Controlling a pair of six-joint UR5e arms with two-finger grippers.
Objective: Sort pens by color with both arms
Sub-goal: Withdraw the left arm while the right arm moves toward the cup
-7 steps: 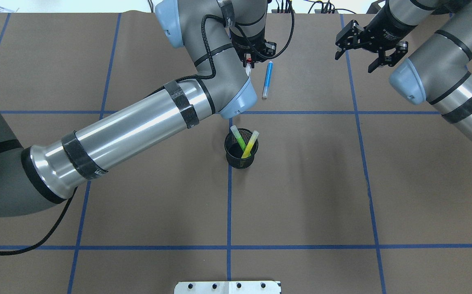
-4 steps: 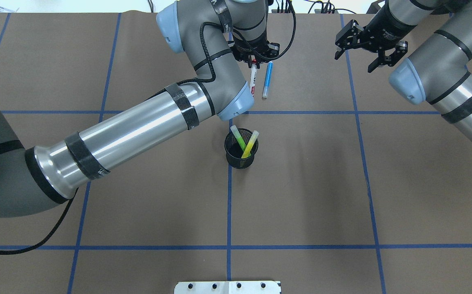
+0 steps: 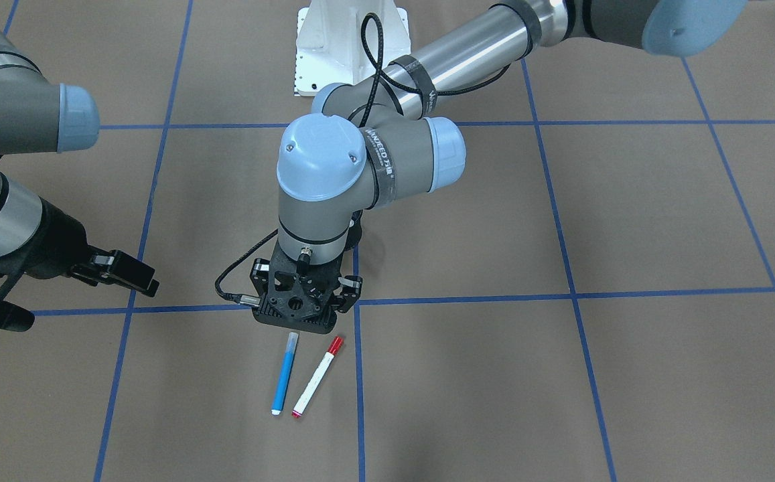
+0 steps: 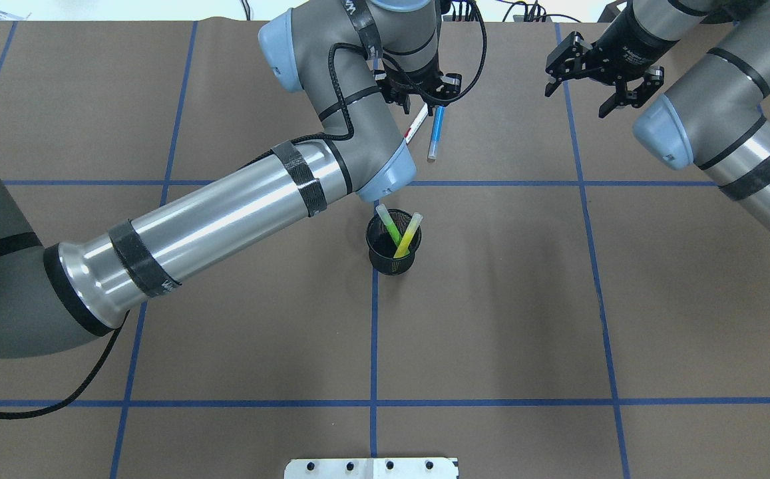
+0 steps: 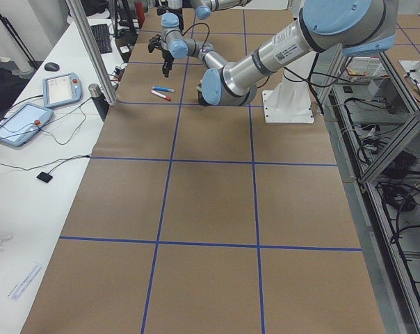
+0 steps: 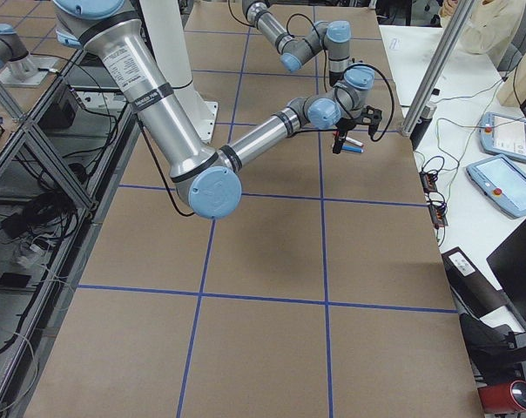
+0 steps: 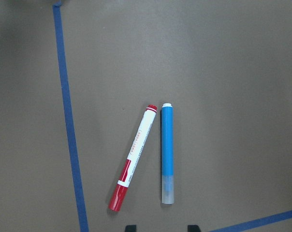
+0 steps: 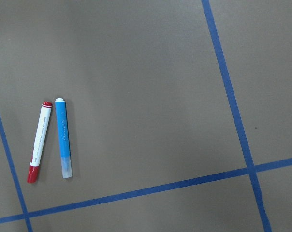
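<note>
Right, the grey-and-silver left arm (image 4: 225, 219) reaches to the far side of the brown paper-covered worktop (image 4: 491, 299), its jaws parted and empty, poised straight above two pens lying flat. The slim blue plastic pen with a clear frosted cap (image 7: 167, 150) lies beside the white-barrelled pen with a red cap (image 7: 136, 154). Their butt ends nearly meet while the capped ends splay apart. My read is that this spot serves as one colour group.

Back at mid-worktop the black wire-mesh cup (image 4: 391, 256) holds the lime green pen (image 4: 388, 225) and the yellow pen (image 4: 410, 236), leaning crossed against its rim. Those two look unsorted as yet.

The grey-and-silver right arm (image 4: 744, 153) hangs off to the side, jaws spread wide on nothing, likely waiting its turn.

The barrels are smooth, round and glossy, so they would probably roll easily on the matte paper.
</note>
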